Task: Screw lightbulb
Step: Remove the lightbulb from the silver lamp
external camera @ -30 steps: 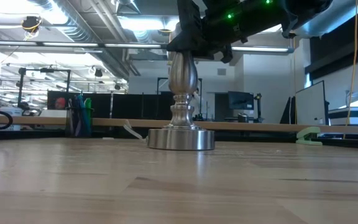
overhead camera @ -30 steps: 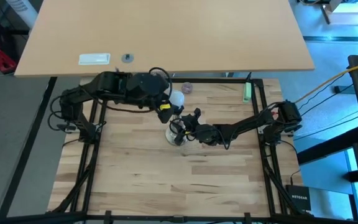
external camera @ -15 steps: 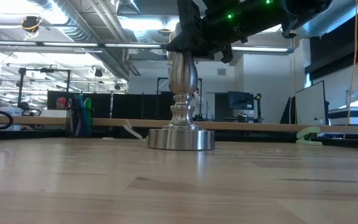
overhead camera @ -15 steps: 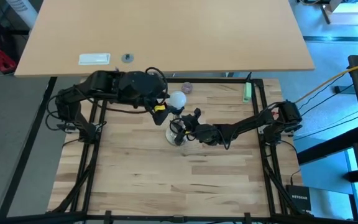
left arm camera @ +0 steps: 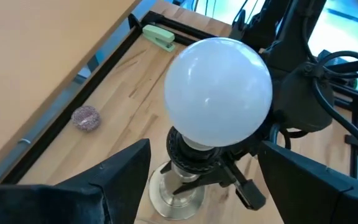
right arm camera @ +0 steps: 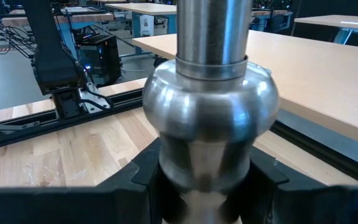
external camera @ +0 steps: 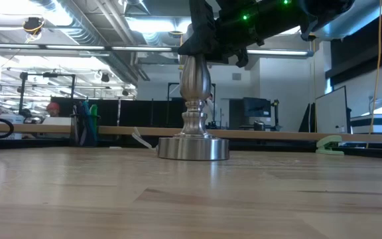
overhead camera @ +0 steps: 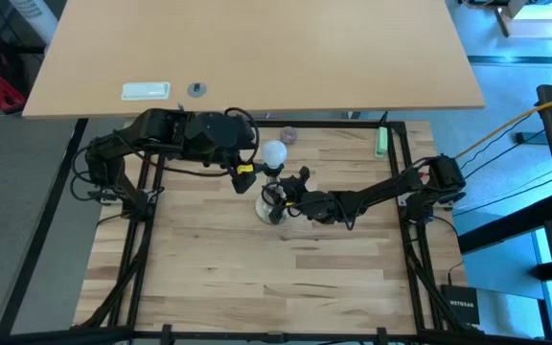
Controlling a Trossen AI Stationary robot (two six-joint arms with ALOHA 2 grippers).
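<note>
The white lightbulb (overhead camera: pixel 274 152) (left arm camera: pixel 219 93) stands upright with its base in the dark socket (left arm camera: pixel 194 155) on top of the silvery stand (external camera: pixel 193 113). The stand's round base (overhead camera: pixel 268 211) rests on the wooden table. My left gripper (overhead camera: pixel 246 170) (left arm camera: pixel 204 163) is open just to the left of the bulb. Its fingers are well above the socket, clear of it. My right gripper (overhead camera: pixel 288 196) (right arm camera: pixel 207 186) reaches in from the right and is shut on the stand. My right gripper pinches the stand's metal stem (right arm camera: pixel 207 168) between its two fingers (right arm camera: pixel 146 174), just under the socket. The fingers come in nearly level from the table's right and lie across the stem. The stand stays upright with its base (external camera: pixel 193 148) flat on the table.
A small greyish round knob (overhead camera: pixel 287 136) (left arm camera: pixel 86 117) and a green stapler-like thing (overhead camera: pixel 379 142) (left arm camera: pixel 159 36) lie near the table's far edge. Black frame rails (overhead camera: pixel 343 123) run round the table. A larger tan tabletop (overhead camera: pixel 257 48) lies beyond.
My left gripper has drawn back from the lightbulb toward the table's left edge and has rolled a little about its own axis. The bulb, partly covered by it before, now shows whole and stays in the socket. My right gripper and the stand have kept still.
</note>
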